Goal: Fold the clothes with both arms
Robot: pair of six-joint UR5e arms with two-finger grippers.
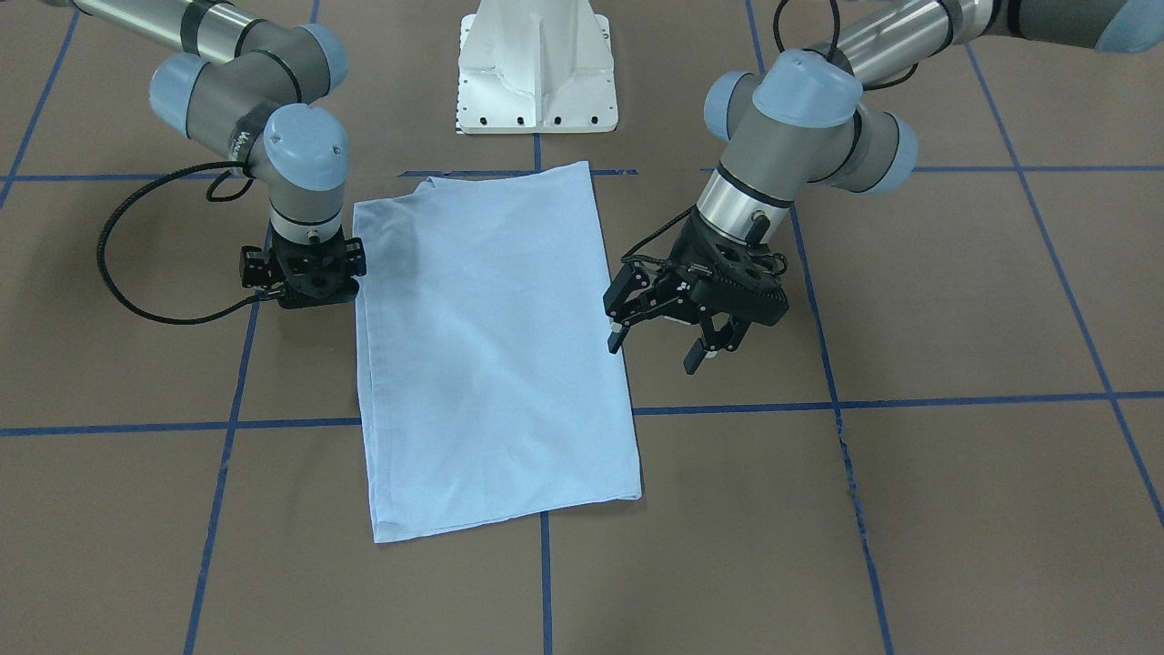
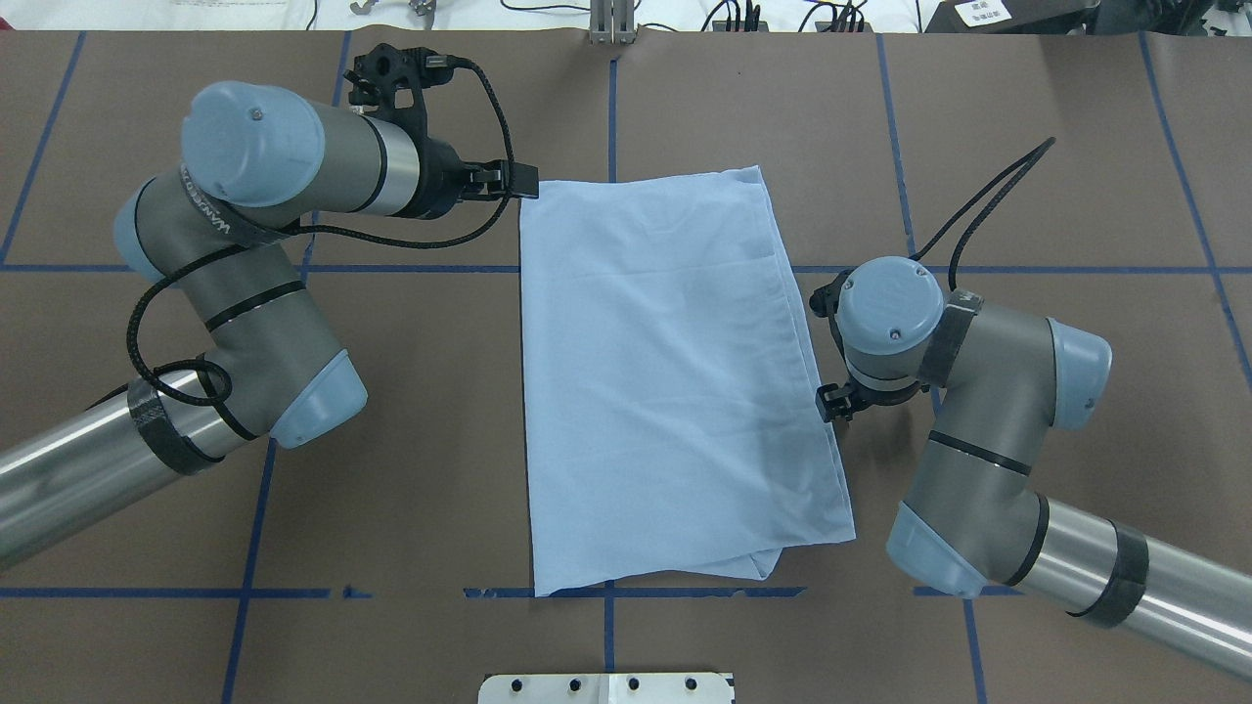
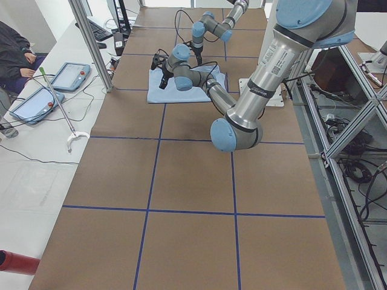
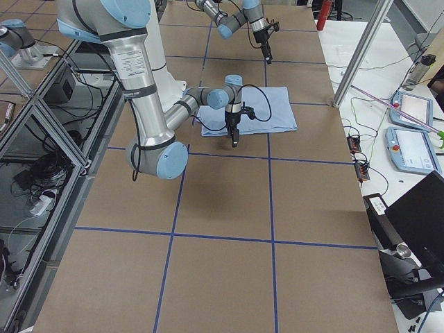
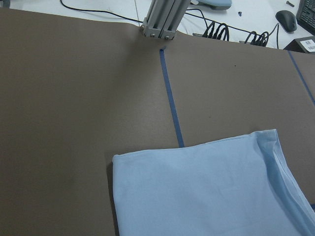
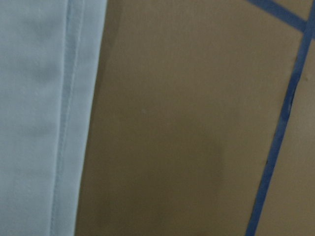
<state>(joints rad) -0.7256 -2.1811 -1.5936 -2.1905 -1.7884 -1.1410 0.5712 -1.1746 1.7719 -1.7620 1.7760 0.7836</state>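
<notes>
The clothes are one light blue shirt (image 1: 491, 364) (image 2: 665, 391), folded into a long rectangle and lying flat on the brown table. Its print and collar are hidden. My left gripper (image 1: 657, 350) (image 2: 528, 181) hovers open and empty just off the shirt's far corner on my left side. That corner (image 5: 206, 191) fills the lower part of the left wrist view. My right gripper (image 1: 307, 289) (image 2: 833, 403) points straight down beside the shirt's right edge. Its fingers are hidden under the wrist. The right wrist view shows only the hem (image 6: 34, 123) and bare table.
The white pedestal base (image 1: 536, 73) stands at the table's near edge, behind the shirt. Blue tape lines (image 2: 611, 117) grid the table. An aluminium post (image 5: 162, 19) rises at the far edge. Tablets (image 3: 66, 75) and a seated person (image 3: 15, 51) are beyond it.
</notes>
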